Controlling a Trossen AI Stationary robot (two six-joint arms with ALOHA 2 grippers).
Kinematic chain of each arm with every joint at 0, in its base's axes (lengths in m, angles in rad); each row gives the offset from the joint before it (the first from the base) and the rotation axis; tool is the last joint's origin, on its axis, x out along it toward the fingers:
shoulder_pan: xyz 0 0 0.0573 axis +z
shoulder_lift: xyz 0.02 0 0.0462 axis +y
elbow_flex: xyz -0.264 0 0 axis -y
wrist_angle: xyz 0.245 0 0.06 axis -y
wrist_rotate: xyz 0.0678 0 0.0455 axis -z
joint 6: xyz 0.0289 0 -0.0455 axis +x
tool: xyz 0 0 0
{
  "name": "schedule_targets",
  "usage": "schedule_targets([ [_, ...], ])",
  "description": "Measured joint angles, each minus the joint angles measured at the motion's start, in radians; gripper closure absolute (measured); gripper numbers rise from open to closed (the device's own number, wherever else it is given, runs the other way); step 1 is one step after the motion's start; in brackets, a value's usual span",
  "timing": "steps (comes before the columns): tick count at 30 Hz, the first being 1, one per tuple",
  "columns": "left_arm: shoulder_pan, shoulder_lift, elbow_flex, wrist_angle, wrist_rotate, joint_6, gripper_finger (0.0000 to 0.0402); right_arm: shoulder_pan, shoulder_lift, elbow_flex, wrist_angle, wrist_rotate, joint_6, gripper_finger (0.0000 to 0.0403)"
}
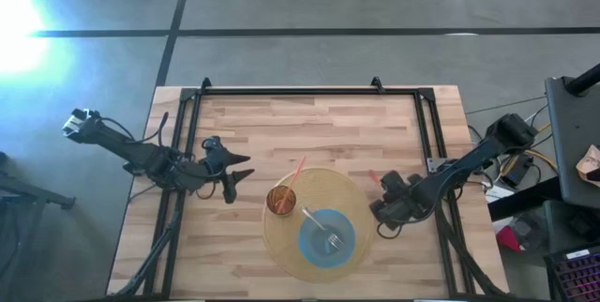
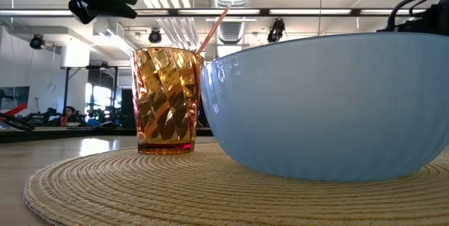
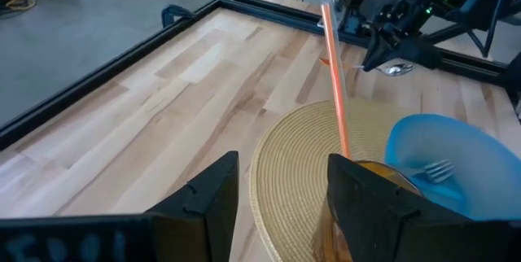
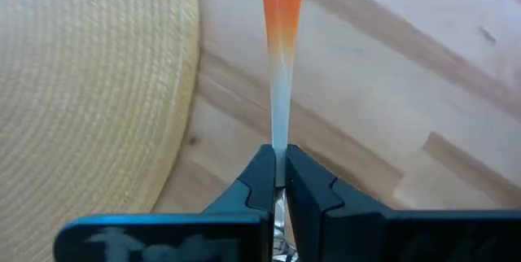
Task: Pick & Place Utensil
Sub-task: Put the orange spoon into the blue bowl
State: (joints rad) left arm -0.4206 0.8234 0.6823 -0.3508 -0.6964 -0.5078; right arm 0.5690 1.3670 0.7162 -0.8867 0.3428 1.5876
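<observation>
A spoon with a white-to-orange handle (image 4: 281,42) lies beside the woven placemat's right edge; its orange end (image 1: 373,177) shows in the high view and its metal bowl (image 3: 396,69) in the left wrist view. My right gripper (image 4: 278,176) is shut on it, right of the placemat (image 1: 382,191). My left gripper (image 1: 242,178) hovers open left of the placemat, its fingers (image 3: 281,205) apart and touching nothing. On the placemat (image 1: 281,241) stand an amber cup (image 1: 281,200) with a pink straw (image 3: 335,91) and a blue bowl (image 1: 326,237) with a fork (image 3: 440,169) in it. My right gripper pinches the spoon's thin pale neck (image 4: 279,144) between its two fingertips, close to the metal bowl. The handle runs straight out ahead of the fingers, its orange end pointing away from them. Whether the spoon is lifted off the table, I cannot tell.
A black metal frame (image 1: 309,91) rims the wooden table (image 1: 309,133). The low view is filled by the bowl (image 2: 330,107) and cup (image 2: 168,100) on the placemat (image 2: 140,184). Bare wood lies across the table's far half (image 3: 163,99).
</observation>
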Motion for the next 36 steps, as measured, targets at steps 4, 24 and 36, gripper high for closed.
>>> schedule_targets([
  [4,0.0,0.0,0.0,0.001,0.0,-0.008,0.0221,0.0,-0.037,0.0,-0.003,0.03,-0.057,0.039],
  [24,0.0,0.0,0.0,0.002,0.0,-0.051,0.0221,0.0,-0.323,0.012,0.01,0.191,-0.292,0.039],
  [36,-0.001,0.0,0.0,0.001,0.0,-0.05,0.0221,0.003,-0.304,0.043,0.438,0.283,-0.64,0.039],
])
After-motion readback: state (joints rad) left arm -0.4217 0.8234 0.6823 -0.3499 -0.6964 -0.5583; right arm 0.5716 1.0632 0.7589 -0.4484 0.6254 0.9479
